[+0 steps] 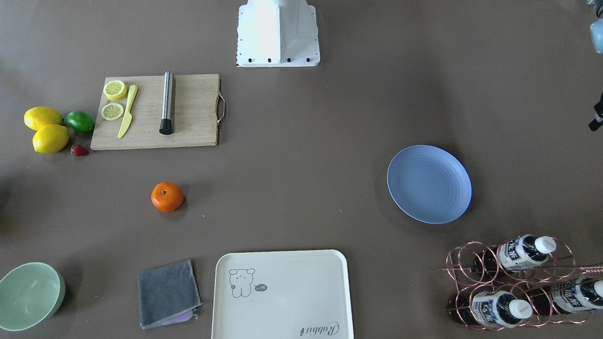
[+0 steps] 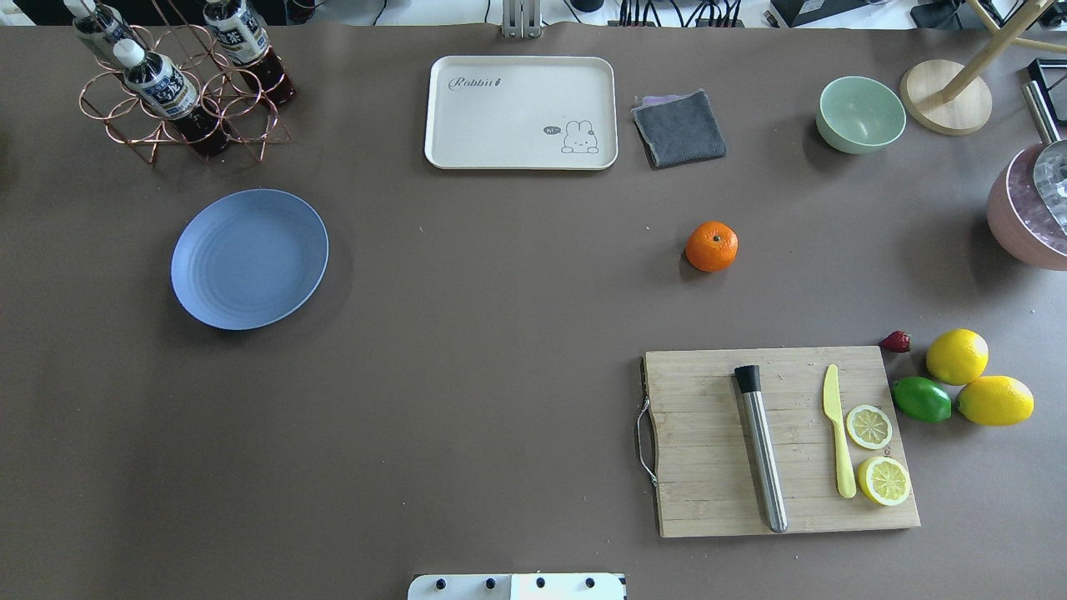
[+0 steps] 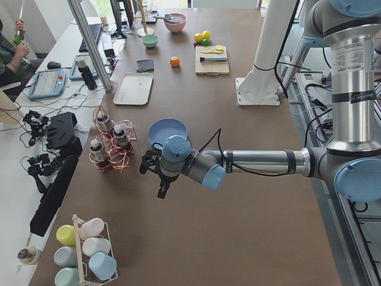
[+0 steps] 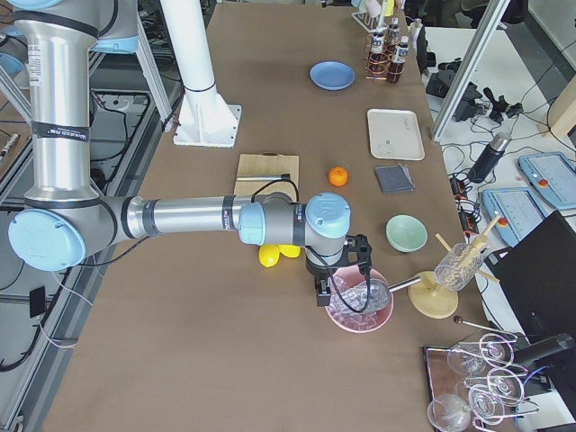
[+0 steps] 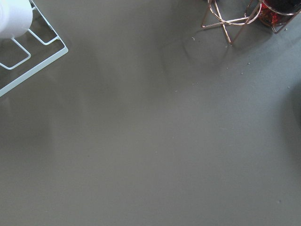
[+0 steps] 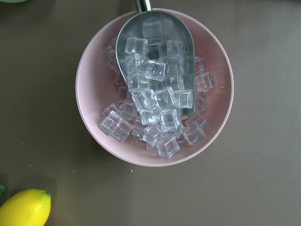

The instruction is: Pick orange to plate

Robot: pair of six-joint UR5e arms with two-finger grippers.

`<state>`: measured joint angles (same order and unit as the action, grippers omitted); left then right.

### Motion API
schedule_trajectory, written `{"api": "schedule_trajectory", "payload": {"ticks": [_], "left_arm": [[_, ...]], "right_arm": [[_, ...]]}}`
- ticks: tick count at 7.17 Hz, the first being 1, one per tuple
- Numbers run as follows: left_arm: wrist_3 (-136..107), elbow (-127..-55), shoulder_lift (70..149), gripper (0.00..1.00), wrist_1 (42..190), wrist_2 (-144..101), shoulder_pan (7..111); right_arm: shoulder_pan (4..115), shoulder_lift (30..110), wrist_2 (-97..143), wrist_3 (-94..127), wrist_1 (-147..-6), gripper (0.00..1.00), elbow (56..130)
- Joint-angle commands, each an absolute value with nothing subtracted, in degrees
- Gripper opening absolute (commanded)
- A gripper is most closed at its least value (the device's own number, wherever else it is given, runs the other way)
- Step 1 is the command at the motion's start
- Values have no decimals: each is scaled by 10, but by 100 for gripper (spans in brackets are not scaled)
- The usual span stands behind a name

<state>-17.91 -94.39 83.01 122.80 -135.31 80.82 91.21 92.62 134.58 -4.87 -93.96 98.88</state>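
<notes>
The orange lies on the brown table between the grey cloth and the cutting board, also seen as the orange. The light-blue plate rests empty far across the table, near the bottle rack. My left gripper hangs over bare table just past the plate, and it is open. My right gripper hovers above a pink bowl of ice cubes, well away from the orange; it is open too. Neither wrist view shows any fingers.
A wooden cutting board carries a steel muddler, a yellow knife and lemon slices. Two lemons, a lime and a strawberry lie beside it. A cream tray, grey cloth, green bowl and copper bottle rack line the far edge.
</notes>
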Motion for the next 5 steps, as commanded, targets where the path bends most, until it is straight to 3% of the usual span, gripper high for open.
{"api": "schedule_trajectory", "payload": {"ticks": [1,3,5], "left_arm": [[-383,-929,833,98,1356,-1344,721],[-585,-923,855,98,1456,-1234,598],[-648,-918,888,98,1459,-1174,525]], "right_arm": [[911,917,1350,-48,-940,100,989],[911,910,1354,-7,-940,100,993],[911,908,1355,-1,-939,100,995]]}}
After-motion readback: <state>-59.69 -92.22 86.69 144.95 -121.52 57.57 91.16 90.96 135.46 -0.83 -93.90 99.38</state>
